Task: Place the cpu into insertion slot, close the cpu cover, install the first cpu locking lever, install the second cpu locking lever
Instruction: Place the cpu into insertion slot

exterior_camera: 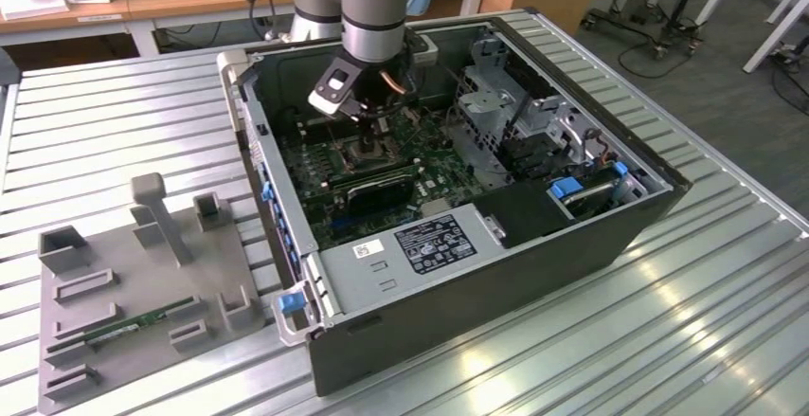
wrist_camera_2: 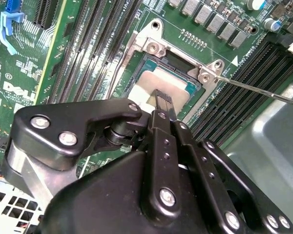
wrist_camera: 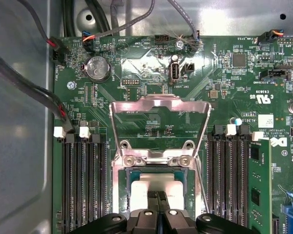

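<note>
You find the gripper [wrist_camera_2: 163,97] closed, fingers pressed together with nothing between them, tips at the face of the cpu [wrist_camera_2: 149,80]. The cpu lies in the insertion slot [wrist_camera_2: 178,59]. The cpu cover [wrist_camera: 158,103] stands raised open.

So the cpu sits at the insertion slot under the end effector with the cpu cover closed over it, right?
No: the first wrist view shows the cpu cover swung open, off the insertion slot. The cpu is under the end effector.

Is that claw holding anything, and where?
Nothing seems gripped: the gripper, shut, just touches the top face of the cpu lying in the insertion slot.
</note>
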You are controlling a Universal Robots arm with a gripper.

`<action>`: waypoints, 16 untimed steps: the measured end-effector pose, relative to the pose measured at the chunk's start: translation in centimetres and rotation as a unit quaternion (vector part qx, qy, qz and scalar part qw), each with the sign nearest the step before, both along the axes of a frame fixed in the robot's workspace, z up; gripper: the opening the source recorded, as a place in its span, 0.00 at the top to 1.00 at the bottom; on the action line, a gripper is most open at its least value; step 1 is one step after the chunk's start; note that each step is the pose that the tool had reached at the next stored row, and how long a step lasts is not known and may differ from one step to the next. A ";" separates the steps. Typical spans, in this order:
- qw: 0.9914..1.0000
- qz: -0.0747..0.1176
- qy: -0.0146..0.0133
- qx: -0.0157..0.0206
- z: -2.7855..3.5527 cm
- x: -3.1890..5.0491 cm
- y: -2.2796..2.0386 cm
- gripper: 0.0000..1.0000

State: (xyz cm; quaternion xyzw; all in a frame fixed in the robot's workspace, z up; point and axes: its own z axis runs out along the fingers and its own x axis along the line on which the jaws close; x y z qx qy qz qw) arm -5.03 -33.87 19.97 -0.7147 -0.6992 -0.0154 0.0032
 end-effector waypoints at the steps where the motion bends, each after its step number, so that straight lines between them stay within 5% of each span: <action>1: 1.000 0.000 0.000 0.000 0.00 0.00 0.00 0.89; 16: 1.000 0.000 0.000 0.000 2.23 -0.01 0.01 0.89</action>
